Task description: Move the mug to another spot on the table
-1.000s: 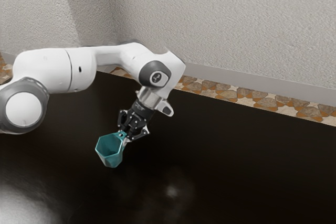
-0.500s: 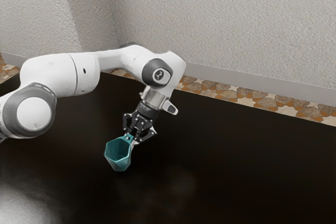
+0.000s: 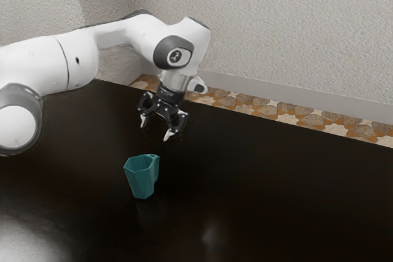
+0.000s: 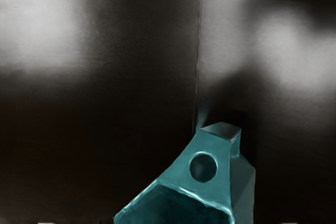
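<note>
A teal faceted mug (image 3: 142,176) stands upright on the dark table (image 3: 276,182), its handle turned toward the arm. My gripper (image 3: 156,129) hangs open above and slightly behind the mug, apart from it, with nothing between its fingers. In the wrist view the mug (image 4: 202,187) lies just under my hand, showing its handle with a round hole and part of its open rim.
The dark glossy table spreads wide on all sides of the mug. A grey textured wall (image 3: 276,23) and a patterned floor strip (image 3: 288,113) run behind the table's far edge.
My gripper let go of the mug's handle, opened, and rose up and back. The mug now stands upright on the table instead of hanging tilted.
</note>
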Controlling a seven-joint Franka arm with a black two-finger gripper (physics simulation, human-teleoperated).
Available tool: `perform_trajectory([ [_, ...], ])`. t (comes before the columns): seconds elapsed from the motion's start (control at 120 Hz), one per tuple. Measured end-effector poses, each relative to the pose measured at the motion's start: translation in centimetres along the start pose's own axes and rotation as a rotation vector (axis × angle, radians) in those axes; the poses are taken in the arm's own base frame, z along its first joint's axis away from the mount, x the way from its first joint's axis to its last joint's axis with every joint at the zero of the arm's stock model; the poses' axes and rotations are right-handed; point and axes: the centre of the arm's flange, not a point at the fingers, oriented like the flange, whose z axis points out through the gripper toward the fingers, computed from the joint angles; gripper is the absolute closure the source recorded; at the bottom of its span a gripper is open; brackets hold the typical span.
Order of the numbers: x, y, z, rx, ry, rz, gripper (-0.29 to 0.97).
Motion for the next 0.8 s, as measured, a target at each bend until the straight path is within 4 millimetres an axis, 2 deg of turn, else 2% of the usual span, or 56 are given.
perform_trajectory([
  [0.05, -3.3, -3.0, -3.0, -0.026, 0.061, -0.062, 0.11],
  [0.142, -10.0, -8.6, -6.4, -0.139, 0.150, -0.156, 0.08],
  [0.242, -13.8, -13.9, -9.2, -0.282, 0.252, -0.194, 0.06],
  [0.342, -14.8, -16.9, -11.9, -0.349, 0.353, -0.162, 0.04],
  [0.433, -15.1, -18.4, -12.7, -0.367, 0.399, -0.118, 0.03],
  [0.542, -16.3, -20.2, -14.0, -0.379, 0.451, -0.075, 0.03],
  [0.633, -16.8, -21.6, -14.2, -0.379, 0.460, -0.045, 0.02],
  [0.8, -17.0, -23.5, -13.2, -0.381, 0.435, -0.021, 0.02],
])
